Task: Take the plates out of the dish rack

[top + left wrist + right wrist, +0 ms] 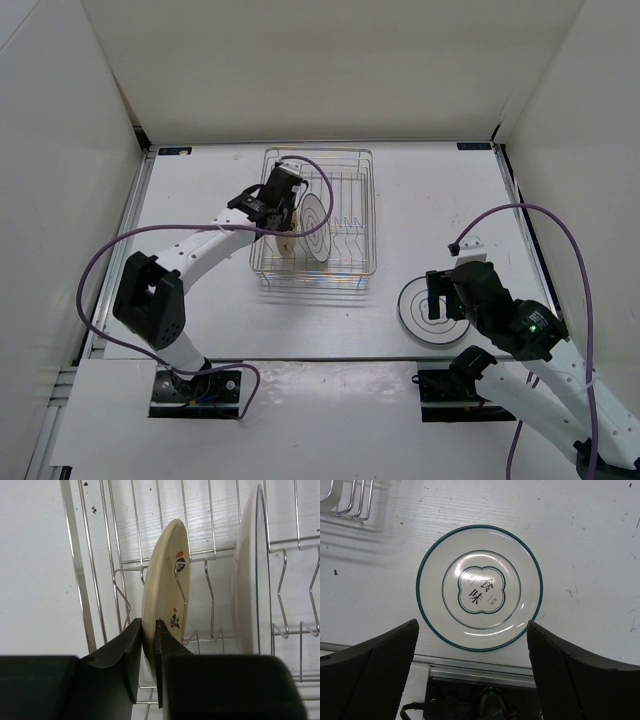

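Note:
The silver wire dish rack (368, 205) stands at the middle of the table. A cream plate (162, 575) stands on edge between its dividers, and my left gripper (149, 630) is shut on that plate's near rim, one finger pressed against each face. A white plate with dark rings (247, 580) stands upright a few slots to the right. From above, the cream plate (287, 243) shows just below my left gripper (283, 215). Another ringed white plate (479, 587) lies flat on the table. My right gripper (472, 625) hangs open above its near edge, holding nothing.
White walls enclose the table on three sides. The rack's wire side (80, 580) runs close to the left of the cream plate. A metal rail (470, 662) marks the table's near edge under my right gripper. A purple cable (100, 270) loops beside the left arm.

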Robot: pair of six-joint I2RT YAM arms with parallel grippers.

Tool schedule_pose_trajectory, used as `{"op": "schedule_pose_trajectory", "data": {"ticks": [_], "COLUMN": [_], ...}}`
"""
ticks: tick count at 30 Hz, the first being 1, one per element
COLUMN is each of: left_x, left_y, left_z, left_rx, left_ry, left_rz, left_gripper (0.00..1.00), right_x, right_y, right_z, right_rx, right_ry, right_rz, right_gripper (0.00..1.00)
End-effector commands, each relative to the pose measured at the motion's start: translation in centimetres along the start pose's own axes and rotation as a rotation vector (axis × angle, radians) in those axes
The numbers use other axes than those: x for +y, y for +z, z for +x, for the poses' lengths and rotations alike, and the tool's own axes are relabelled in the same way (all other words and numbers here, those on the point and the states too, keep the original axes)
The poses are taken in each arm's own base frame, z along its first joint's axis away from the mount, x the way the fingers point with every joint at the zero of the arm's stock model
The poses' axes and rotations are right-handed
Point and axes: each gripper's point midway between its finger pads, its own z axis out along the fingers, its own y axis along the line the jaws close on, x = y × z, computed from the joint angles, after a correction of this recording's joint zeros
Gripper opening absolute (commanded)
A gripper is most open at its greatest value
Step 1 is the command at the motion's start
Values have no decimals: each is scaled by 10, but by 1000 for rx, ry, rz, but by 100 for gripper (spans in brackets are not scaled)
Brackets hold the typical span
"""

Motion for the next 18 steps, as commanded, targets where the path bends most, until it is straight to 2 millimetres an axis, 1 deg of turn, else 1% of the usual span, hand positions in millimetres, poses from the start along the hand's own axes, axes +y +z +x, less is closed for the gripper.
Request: {"op": "schedule_pose_trajectory", "data": {"ticks": [1,5,7,8,9,11,12,14,15,16,17,18], "left_x": [1,0,-1,-2,4,3,8,7,15,16,21,23], "left_y": [-21,-41,-56,-61,-72,-82,-96,-108,-130,-136,-150,-163], "left_z": [-29,-46,-60,-63,-73,-84,-91,-101,-110,-112,-118,-119], "left_rx": [-64,-115,-167,-182,-227,-276,-315,-373,-431,-449,-493,-518], "left_ry": [-8,-41,-65,-76,-99,-110,-126,-127,-133,-138,-156,-162], "left_rz": [23,44,56,60,53,55,54,51,51,50,57,79], "left_gripper": [16,16,16,16,16,11,10,7,7,6,6,4], "right_x": [3,3,3,3,4,4,3,3,3,3,3,2], "right_y": [3,3,3,3,3,3,3,3,3,3,3,4], "right_z": [-5,-4,-4,-4,-4,-4,-3,-4,-4,-4,-4,-4], "right_rx": [-18,-16,-13,-15,-14,-11,-7,-13,-14,-12,-11,-10], "right_ry": [3,1,1,3,1,-1,1,4,1,1,4,0], "right_rz": [-10,-8,-8,-9,-10,-10,-7,-8,-7,-5,-5,0], "right_gripper": [90,90,90,90,90,90,90,90,90,90,90,90]}}
